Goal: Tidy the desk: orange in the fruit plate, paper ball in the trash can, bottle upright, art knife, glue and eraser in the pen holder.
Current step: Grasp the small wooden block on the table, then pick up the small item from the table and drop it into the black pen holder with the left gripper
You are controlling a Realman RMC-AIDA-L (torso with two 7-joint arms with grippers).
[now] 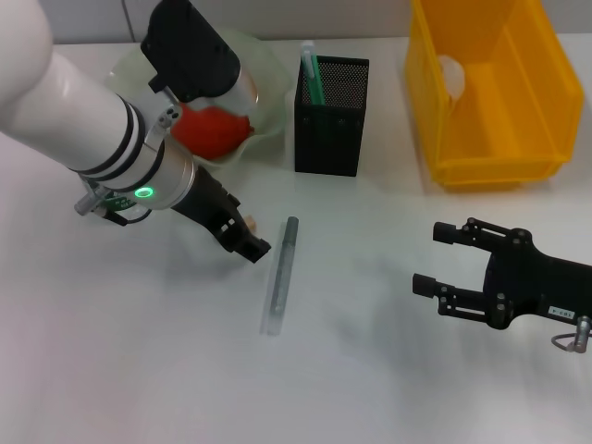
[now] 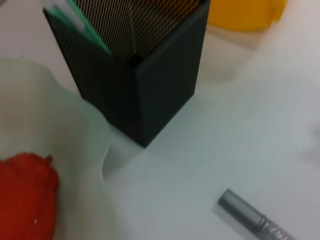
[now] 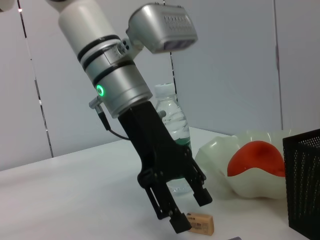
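Right gripper [image 1: 427, 259] hovers low over the white bench [image 1: 139, 370], jaws spread and empty. Left gripper [image 3: 187, 210], jaws spread, straddles the tiny tan block eraser [image 3: 199, 223] beside the pale green ruffled glass fruit plate [image 3: 220, 155].

A plain white bench [image 1: 139, 370] carries the things. At its far edge stand the pale green fruit plate [image 1: 264, 83] on the left, the black mesh pen holder [image 1: 330, 116] in the middle and the yellow trash can [image 1: 495, 92] on the right. Nearer lie a grey art knife [image 1: 280, 275] and, left of it, a tan eraser [image 3: 200, 223]; a clear bottle [image 3: 172, 122] stands upright at far left
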